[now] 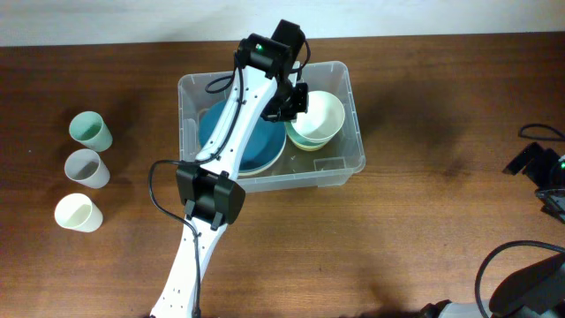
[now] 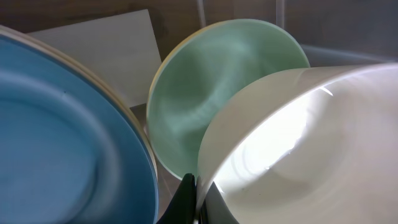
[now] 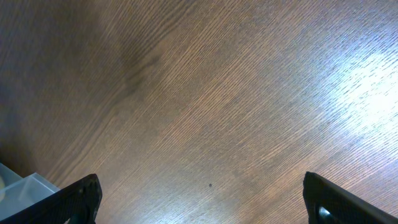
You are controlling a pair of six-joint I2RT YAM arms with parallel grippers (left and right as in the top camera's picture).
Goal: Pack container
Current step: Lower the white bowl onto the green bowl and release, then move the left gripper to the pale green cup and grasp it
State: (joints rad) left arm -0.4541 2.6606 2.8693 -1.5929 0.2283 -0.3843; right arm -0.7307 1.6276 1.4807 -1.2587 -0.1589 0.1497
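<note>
The clear plastic container [image 1: 349, 88] sits at the table's middle back. Inside lie a blue plate [image 1: 256, 146] on the left and a pale green bowl [image 1: 305, 141] on the right. My left gripper [image 1: 296, 99] is shut on the rim of a cream bowl [image 1: 320, 113], held tilted over the green bowl. In the left wrist view the cream bowl [image 2: 298, 143] fills the right, the green bowl [image 2: 211, 99] the middle, the blue plate [image 2: 62, 143] the left, with my finger [image 2: 193, 202] pinching the cream rim. My right gripper [image 3: 202, 199] is open over bare table at the far right [image 1: 552, 190].
Three cups stand in a column at the left: green [image 1: 91, 131], grey [image 1: 86, 167] and cream [image 1: 77, 213]. A white label [image 2: 106, 56] shows on the container's base. The container's corner [image 3: 18, 186] shows at the lower left of the right wrist view. Cables lie at the right edge [image 1: 508, 256].
</note>
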